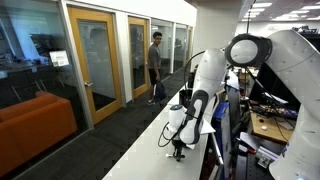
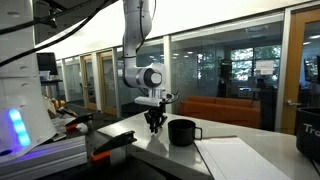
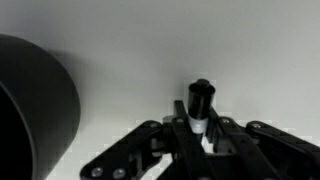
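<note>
The gripper is clenched on a small marker with its black cap up. The marker stands just beside the black mug, on the white table. It is best handled slowly, I judge: marker upright, grip square, clear of the mug's wall.

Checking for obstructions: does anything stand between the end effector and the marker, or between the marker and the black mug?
Nothing visible. The end effector is shut on the marker; only bare table lies between it and the mug in the wrist view.
</note>
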You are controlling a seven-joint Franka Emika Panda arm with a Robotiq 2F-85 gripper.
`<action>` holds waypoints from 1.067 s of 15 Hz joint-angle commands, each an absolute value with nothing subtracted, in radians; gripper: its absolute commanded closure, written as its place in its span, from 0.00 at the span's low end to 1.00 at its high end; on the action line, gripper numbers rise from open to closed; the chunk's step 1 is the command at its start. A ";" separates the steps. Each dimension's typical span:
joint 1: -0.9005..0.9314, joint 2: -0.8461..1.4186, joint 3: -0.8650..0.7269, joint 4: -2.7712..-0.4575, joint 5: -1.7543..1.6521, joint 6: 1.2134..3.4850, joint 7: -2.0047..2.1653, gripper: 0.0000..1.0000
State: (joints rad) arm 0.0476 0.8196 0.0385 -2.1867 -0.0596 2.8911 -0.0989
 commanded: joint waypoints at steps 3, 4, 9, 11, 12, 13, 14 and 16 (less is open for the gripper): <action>0.080 0.826 0.017 -2.172 -0.075 2.907 -0.077 0.34; 0.082 0.826 0.017 -2.172 -0.075 2.906 -0.077 0.28; 0.114 0.764 -0.005 -2.200 -0.069 2.867 -0.037 0.00; 0.147 0.710 -0.032 -2.216 -0.065 2.820 0.010 0.00; 0.156 0.682 -0.041 -2.224 -0.065 2.800 0.031 0.00; 0.168 0.645 -0.052 -2.239 -0.067 2.781 0.055 0.00; 0.178 0.610 -0.064 -2.253 -0.070 2.761 0.079 0.00; 0.194 0.539 -0.086 -2.284 -0.080 2.723 0.125 0.00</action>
State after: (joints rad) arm 0.1588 0.6377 -0.0466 -2.2199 -0.0598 2.7777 0.0564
